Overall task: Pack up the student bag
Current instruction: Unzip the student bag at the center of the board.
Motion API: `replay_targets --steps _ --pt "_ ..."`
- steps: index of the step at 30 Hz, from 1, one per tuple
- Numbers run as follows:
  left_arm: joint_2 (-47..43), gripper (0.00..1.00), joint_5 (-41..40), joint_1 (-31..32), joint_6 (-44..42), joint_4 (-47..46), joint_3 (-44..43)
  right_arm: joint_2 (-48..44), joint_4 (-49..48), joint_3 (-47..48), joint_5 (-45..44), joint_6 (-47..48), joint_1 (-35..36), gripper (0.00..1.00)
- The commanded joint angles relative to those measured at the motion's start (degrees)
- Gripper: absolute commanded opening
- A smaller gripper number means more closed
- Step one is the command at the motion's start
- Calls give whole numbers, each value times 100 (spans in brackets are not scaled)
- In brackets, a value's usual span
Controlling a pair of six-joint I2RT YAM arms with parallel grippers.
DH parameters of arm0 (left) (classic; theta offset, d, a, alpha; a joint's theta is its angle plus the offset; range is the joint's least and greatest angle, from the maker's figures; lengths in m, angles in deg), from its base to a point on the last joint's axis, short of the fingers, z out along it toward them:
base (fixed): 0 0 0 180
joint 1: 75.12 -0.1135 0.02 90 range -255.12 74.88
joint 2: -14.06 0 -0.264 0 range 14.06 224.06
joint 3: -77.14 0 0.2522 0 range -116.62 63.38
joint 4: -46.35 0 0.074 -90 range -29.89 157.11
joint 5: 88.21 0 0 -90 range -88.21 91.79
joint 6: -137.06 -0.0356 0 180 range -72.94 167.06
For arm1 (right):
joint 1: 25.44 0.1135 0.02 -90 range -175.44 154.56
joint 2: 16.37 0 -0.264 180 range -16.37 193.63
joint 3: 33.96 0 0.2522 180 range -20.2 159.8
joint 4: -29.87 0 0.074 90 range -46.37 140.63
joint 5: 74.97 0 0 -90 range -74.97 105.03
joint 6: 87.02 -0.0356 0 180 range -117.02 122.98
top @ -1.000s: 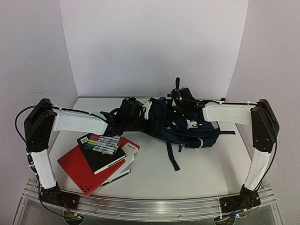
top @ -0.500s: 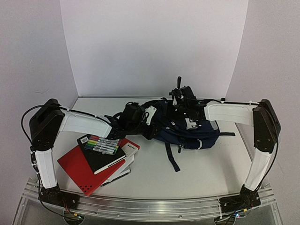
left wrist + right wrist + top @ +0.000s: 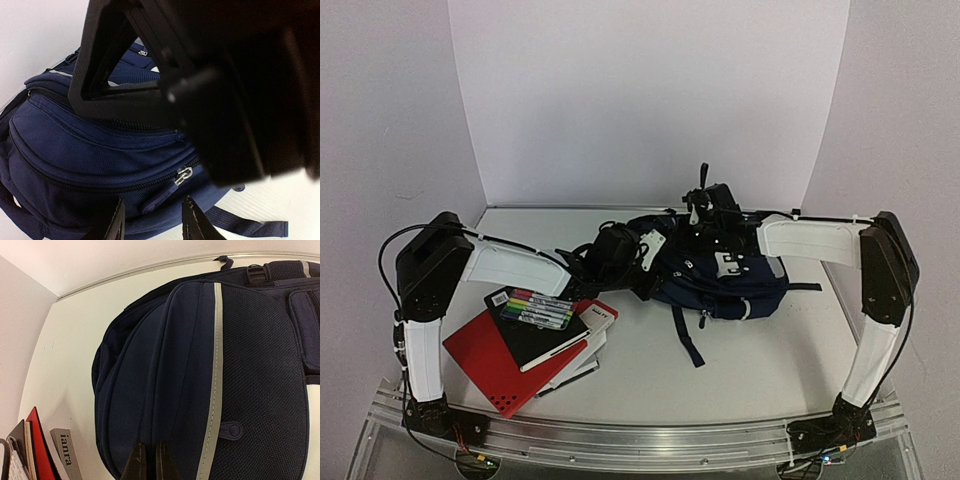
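Observation:
The student bag (image 3: pixel 725 280), dark navy with thin white stripes, lies at the back right of the table. My left gripper (image 3: pixel 645 262) is at the bag's left end. In the left wrist view (image 3: pixel 152 222) it is open, and a closed zip's pull tab (image 3: pixel 167 195) lies just ahead between its fingers (image 3: pixel 116 222). My right gripper (image 3: pixel 695 235) is over the top of the bag. In the right wrist view (image 3: pixel 148 462) it is shut, pinching a seam of the bag's fabric (image 3: pixel 175 365) beside a white stripe (image 3: pixel 214 370).
A stack lies front left: a red notebook (image 3: pixel 485 362), a black notebook (image 3: pixel 548 338) with a pack of markers (image 3: pixel 540 308) on it, and books under them (image 3: pixel 67 452). A black strap (image 3: pixel 688 340) trails toward the front. White walls stand behind and to the sides.
My left arm has reached to the right, bringing its gripper against the bag's left end. The right gripper has stayed on the top of the bag.

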Motion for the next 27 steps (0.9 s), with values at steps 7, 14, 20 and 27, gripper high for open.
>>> replay_targets --steps 7,14,20,27 --pt "354 38 -282 95 -253 -260 -335 -569 -554 412 204 -205 11 0" --pt "413 42 46 106 188 -534 -174 -628 -563 414 312 -387 -74 0" --pt "484 16 399 104 718 -791 -136 -648 -577 385 344 -485 -112 0" --pt "404 1 616 104 1102 -1026 4 -675 -612 261 369 -516 -160 0"
